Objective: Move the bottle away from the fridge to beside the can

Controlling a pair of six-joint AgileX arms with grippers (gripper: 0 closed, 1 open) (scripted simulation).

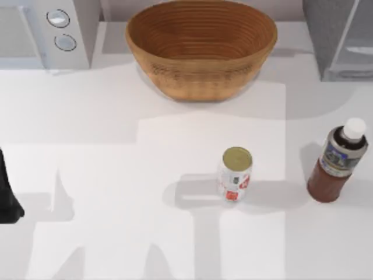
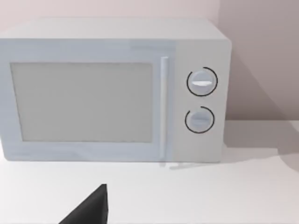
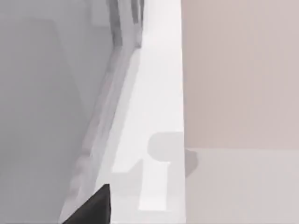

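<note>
Our white table (image 1: 116, 163) carried a white microwave (image 1: 46, 32) at its far left and the dark grey fridge (image 1: 341, 38) at far right. Between them sat a woven basket (image 1: 201, 49), empty. The brown bottle (image 1: 338, 160) stood upright near the fridge, right of the can (image 1: 236, 174), apart from it. Our left arm (image 1: 9, 192) waited at the left edge; we cannot tell either gripper's state.
</note>
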